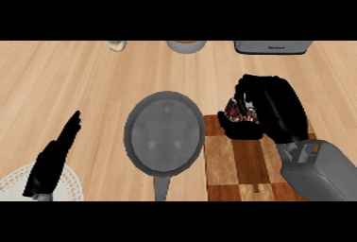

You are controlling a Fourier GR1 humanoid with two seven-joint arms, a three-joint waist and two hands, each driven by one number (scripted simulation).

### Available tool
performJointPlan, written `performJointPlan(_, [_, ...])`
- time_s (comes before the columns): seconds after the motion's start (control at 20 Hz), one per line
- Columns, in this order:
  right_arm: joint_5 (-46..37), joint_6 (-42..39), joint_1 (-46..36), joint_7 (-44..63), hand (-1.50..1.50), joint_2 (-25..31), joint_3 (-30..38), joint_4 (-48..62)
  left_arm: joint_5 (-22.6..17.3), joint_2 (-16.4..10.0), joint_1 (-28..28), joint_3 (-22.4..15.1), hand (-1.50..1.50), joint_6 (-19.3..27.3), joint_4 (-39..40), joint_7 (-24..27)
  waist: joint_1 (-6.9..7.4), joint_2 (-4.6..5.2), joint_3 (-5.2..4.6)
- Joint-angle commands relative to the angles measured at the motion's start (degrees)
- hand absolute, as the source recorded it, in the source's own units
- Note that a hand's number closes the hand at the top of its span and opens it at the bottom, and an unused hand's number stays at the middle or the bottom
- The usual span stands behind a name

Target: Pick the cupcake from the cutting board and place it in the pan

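Closing on the cupcake (241, 115) looks to be the step in hand. Only a patch of its red and dark wrapper shows, at the twelve o'clock end of the cutting board (241, 165) and at about three o'clock from the pan (165, 134). The right hand (279, 111) is wrapped round it: the fingers (246, 92) curl over it from twelve o'clock and the thumb (241, 132) closes beneath at six o'clock, so the cupcake sits pinched between them and mostly hidden. Whether it has left the board cannot be told from this steep view.

The next move, as I judge it, calls for a lift clear of the board, then a short carry toward nine o'clock, since the pan's rim lies just beside the board's edge. After that comes a lowering onto the pan's bare floor before the fingers let go.

The left hand (55, 158) rests at eight o'clock in the view, fingers straight and holding nothing.
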State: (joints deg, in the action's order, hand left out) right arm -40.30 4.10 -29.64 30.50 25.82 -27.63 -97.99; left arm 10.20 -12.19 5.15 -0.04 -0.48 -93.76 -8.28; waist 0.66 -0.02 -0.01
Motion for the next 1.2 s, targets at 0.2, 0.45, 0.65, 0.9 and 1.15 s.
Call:
performJointPlan(0.2, [-1.8, 1.2, -11.7, 1.6, 1.5, -19.3, -1.5, 17.1, 0.3, 0.4, -4.4, 1.3, 0.0, -0.1, 4.6, 0.1, 0.3, 0.27, -0.02])
performJointPlan(0.45, [2.5, 8.1, -17.5, -4.6, 1.5, -25.5, -0.5, 34.6, 0.9, -0.1, -3.7, 0.3, 0.0, -1.1, 1.7, -0.6, 1.43, 0.49, 0.02])
performJointPlan(0.65, [7.3, 11.4, -20.7, -4.5, 1.5, -25.7, -6.4, 44.3, 1.3, 0.7, -2.3, -0.3, 0.0, -0.9, 0.3, -1.6, 2.04, 0.49, 0.02])
performJointPlan(0.9, [11.3, 10.8, -27.3, -7.8, 1.5, -25.8, -10.5, 57.2, 0.5, 0.9, -4.9, -0.4, 0.0, -2.2, 1.8, -0.6, 3.57, 1.01, -0.01])
performJointPlan(1.15, [28.3, 8.7, -21.4, -4.9, -1.5, -25.8, -7.1, 54.5, 1.3, 1.5, -5.3, -1.8, 0.0, -2.0, 0.9, -0.9, 5.89, 1.61, 0.09])
